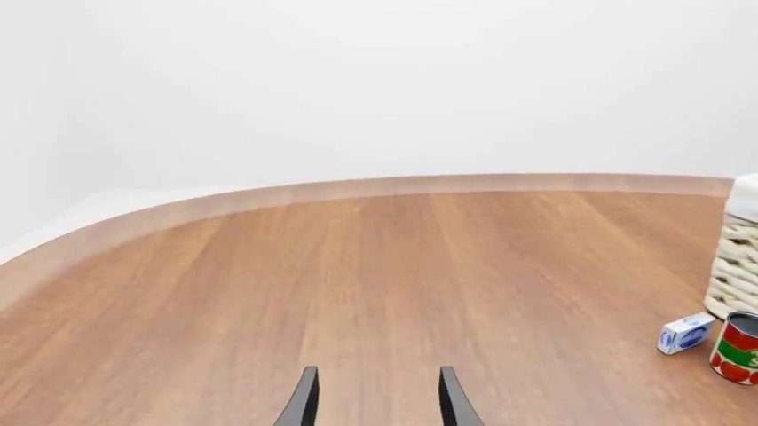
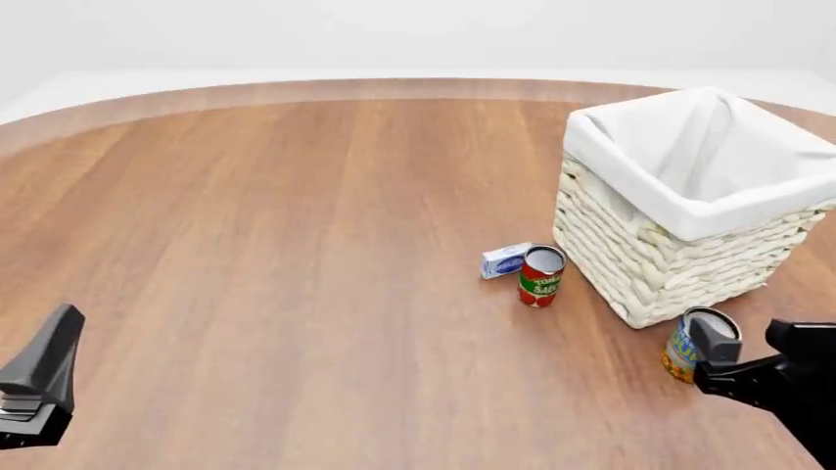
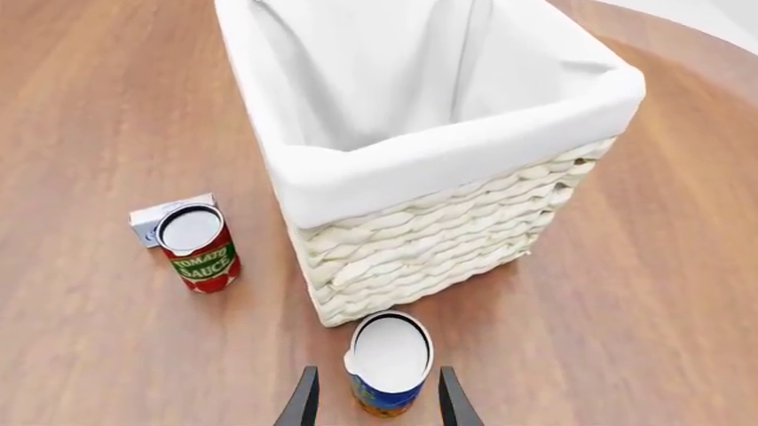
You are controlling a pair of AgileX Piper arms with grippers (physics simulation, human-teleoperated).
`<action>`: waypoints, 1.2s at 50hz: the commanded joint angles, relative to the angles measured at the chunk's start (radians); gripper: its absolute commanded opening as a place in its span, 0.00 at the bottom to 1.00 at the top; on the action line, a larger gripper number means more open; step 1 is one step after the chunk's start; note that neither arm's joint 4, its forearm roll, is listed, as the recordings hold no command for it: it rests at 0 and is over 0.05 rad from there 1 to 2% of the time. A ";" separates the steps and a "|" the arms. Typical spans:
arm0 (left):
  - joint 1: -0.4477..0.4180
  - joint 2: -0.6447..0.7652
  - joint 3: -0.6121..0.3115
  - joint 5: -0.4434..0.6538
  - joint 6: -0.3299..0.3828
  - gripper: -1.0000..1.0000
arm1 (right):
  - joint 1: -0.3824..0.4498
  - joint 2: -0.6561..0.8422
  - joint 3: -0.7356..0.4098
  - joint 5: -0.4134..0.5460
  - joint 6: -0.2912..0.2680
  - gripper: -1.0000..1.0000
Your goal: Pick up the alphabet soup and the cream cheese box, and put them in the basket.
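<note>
Right pincer (image 3: 372, 401) astride upright alphabet soup (image 3: 389, 362).

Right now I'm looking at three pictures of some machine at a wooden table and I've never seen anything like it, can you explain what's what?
These are simulator renders of a robot with two arms, each ending in a two-fingered gripper. The front view looks down the table from behind the arms: the left gripper hangs open over bare table, and the right gripper sits at the alphabet soup. The other two pictures come from cameras on each wrist, looking along the fingers. The right wrist view shows the open right gripper's fingers on either side of the soup can, not closed on it. Nothing is held. Also on the table: the basket, a tomato sauce can, and the cream cheese box right behind it.
</note>
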 commanded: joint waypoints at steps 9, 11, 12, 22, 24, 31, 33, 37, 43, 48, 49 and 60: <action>0.000 -0.002 0.001 0.001 0.000 1.00 | -0.002 0.108 0.010 -0.105 -0.002 1.00; 0.000 -0.002 0.001 0.001 0.000 1.00 | -0.003 0.125 0.010 -0.121 -0.001 1.00; 0.000 -0.002 0.001 0.001 0.000 1.00 | -0.003 0.125 0.010 -0.121 -0.001 1.00; 0.000 -0.002 0.001 0.001 0.000 1.00 | -0.007 0.159 0.010 -0.150 0.000 1.00; 0.000 -0.002 0.001 0.001 0.000 1.00 | -0.007 0.163 0.010 -0.154 0.001 1.00; 0.000 -0.002 0.001 0.001 0.000 1.00 | -0.013 0.164 0.010 -0.154 0.000 1.00; 0.000 -0.002 0.001 0.001 0.000 1.00 | -0.014 0.178 0.010 -0.167 0.000 1.00; 0.000 -0.002 0.001 0.001 0.000 1.00 | -0.014 0.204 0.010 -0.193 0.003 1.00; 0.000 -0.002 0.001 0.001 0.000 1.00 | -0.016 0.213 0.010 -0.196 0.001 1.00; 0.000 -0.002 0.001 0.001 0.000 1.00 | -0.022 0.246 0.010 -0.225 0.000 1.00; 0.000 -0.002 0.001 0.001 0.000 1.00 | -0.023 0.251 0.010 -0.230 0.000 1.00; 0.000 -0.001 0.001 0.001 0.000 1.00 | -0.029 0.333 0.011 -0.302 0.003 1.00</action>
